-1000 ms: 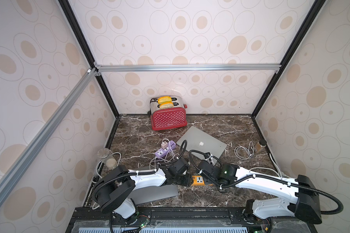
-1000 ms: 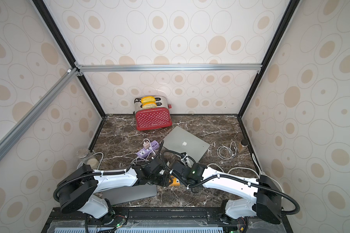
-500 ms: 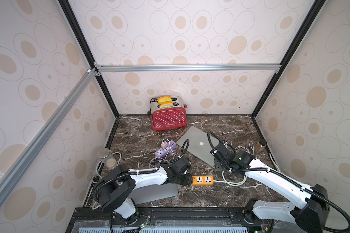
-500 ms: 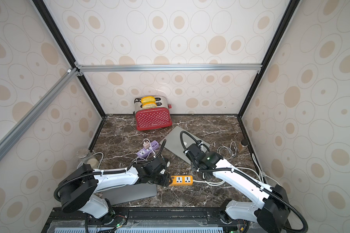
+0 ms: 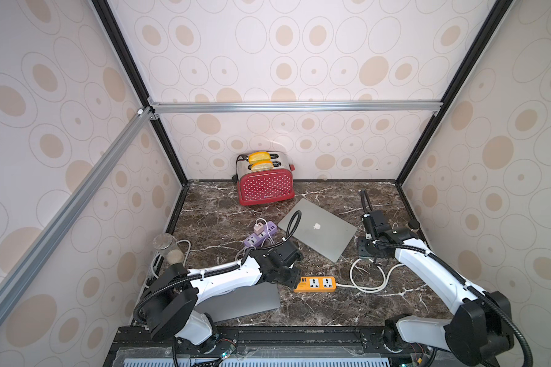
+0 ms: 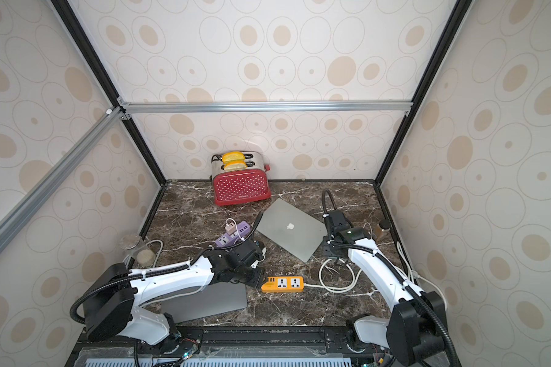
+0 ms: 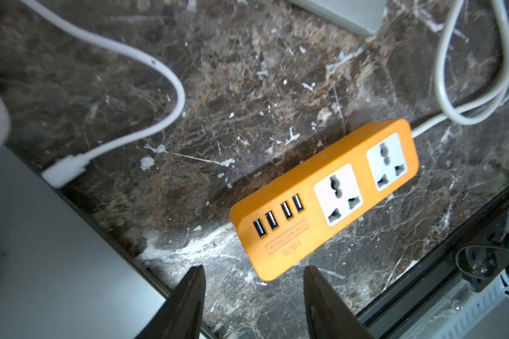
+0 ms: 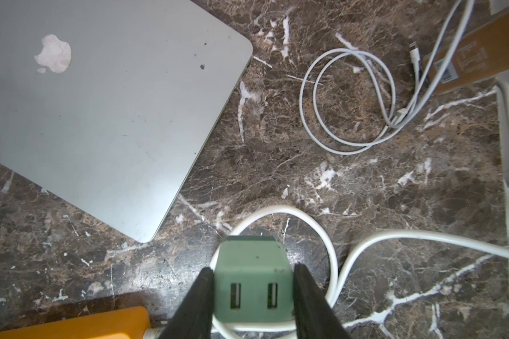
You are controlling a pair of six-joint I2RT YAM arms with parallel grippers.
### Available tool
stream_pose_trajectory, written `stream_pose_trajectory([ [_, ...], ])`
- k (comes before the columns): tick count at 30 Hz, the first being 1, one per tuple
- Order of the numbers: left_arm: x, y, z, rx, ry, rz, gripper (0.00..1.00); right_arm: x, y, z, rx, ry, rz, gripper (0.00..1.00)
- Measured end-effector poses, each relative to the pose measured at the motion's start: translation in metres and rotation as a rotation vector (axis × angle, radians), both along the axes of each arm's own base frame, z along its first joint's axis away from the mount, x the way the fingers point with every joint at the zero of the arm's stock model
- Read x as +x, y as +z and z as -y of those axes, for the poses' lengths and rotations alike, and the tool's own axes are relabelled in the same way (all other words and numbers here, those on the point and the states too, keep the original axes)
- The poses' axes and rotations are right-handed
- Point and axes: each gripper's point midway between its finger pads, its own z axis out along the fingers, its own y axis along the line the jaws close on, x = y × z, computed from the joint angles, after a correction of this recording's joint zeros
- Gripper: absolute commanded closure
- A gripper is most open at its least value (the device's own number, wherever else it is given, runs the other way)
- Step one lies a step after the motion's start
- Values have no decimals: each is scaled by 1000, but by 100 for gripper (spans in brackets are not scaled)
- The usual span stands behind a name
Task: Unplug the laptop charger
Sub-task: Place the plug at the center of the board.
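At about 3 o'clock on the bench, as a top view shows it, the laptop charger sits between the right jaws. It is a pale green block pinched across its flanks, its two-slot face turned to the wrist camera and its prong side hidden. The jaws are part-way closed, pressed against it on both sides.

The orange power strip lies clear of it, toward 8 o'clock from the charger, long axis running 9 to 3. Both its sockets show empty, so I judge the unplugging done and only a set-down left. The right arm alone has the charger. The left jaws stand open on nothing, just beside the strip's USB end.

The closed laptop rests near, toward 10 o'clock of the charger, and the strip's white cord loops beneath it.
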Motion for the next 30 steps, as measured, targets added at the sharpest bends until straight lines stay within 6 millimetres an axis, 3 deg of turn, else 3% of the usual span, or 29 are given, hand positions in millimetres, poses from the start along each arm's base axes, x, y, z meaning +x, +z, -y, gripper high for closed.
stream_pose_trajectory([
  [7, 13, 32, -4, -15, 4, 60, 43, 16, -22, 6, 44, 14, -93, 75],
  [15, 22, 29, -22, 22, 34, 48, 43, 42, -23, 16, 102, 8, -100, 75],
  [22, 25, 28, -24, 29, 34, 45, 43, 52, -42, 16, 130, 20, -163, 75],
  [30, 36, 51, -17, 5, 27, 90, 43, 74, -46, 26, 133, 10, -174, 75],
])
